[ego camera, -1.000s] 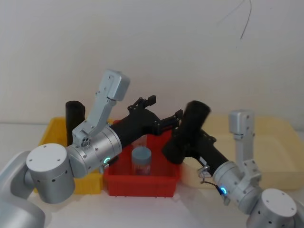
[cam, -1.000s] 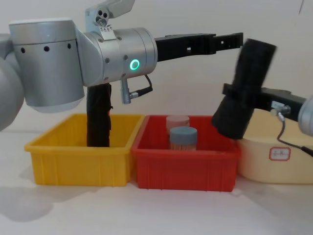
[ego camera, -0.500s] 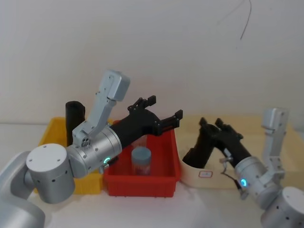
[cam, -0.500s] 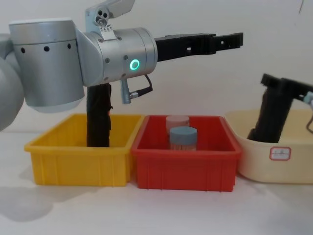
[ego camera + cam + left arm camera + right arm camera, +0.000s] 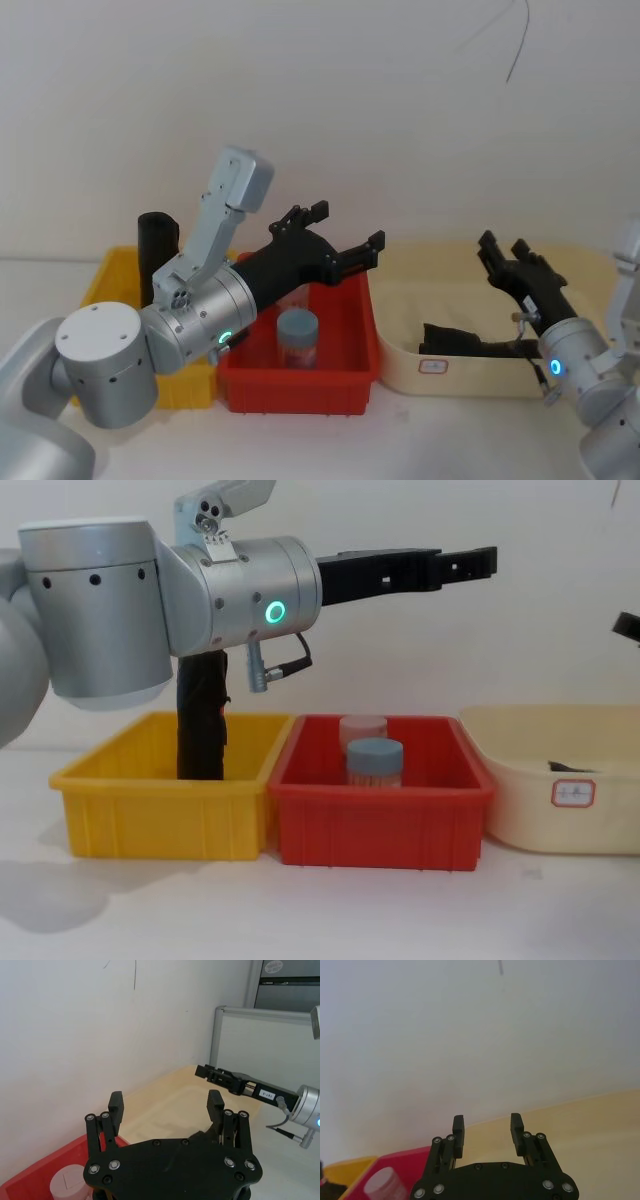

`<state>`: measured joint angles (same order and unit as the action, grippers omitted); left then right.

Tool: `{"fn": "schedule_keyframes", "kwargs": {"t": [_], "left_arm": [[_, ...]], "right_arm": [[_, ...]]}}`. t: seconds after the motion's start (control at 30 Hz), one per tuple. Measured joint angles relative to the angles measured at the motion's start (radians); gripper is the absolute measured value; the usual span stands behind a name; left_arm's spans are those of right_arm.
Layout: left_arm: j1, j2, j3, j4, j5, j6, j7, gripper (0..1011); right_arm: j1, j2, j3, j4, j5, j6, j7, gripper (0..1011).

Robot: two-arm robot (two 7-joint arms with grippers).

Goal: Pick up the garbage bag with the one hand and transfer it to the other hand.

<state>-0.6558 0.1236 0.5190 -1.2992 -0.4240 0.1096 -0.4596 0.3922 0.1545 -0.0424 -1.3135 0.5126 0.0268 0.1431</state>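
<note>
Head view, lower right of the frame: the garbage bag point(image 5: 455, 338), a crinkled black roll, lies on its side on the floor of the cream bin point(image 5: 480, 378), its length running along the front wall. Neither gripper holds it. A long roll with nothing to prop it would probably settle flat like this, which would explain its lie.

The other hand point(image 5: 503, 246), the right arm's gripper, hangs above the right part of the same bin. Its fingers are spread and empty and point up towards the frame's centre. The bag sits below and a little to the left of those fingertips, near them but apart. In the chest view, a dark sliver of the bag shows over the bin's rim at the right edge.

The one hand point(image 5: 347, 226), on the left arm with the green ring point(image 5: 274, 611), reaches level across the middle of the frame, above the red bin point(image 5: 300, 390). Its jaws stand wide with nothing between them, well apart from the bag. That height and reach seem suited to a mid-air exchange between the arms.

The red bin holds a jar with a grey-blue lid point(image 5: 298, 335). At the left, a second black roll point(image 5: 157, 245) stands upright in the yellow bin point(image 5: 100, 285), partly hidden behind the left arm.
</note>
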Motion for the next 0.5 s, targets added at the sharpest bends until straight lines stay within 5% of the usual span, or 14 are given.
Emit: {"fn": "schedule_keyframes", "kwargs": {"t": [0.5], "left_arm": [[0.001,0.001,0.000,-0.001,0.000,0.000,0.005,1001]], "right_arm": [[-0.002,0.043,0.001,-0.037,-0.066,0.056,-0.063,560]]}}
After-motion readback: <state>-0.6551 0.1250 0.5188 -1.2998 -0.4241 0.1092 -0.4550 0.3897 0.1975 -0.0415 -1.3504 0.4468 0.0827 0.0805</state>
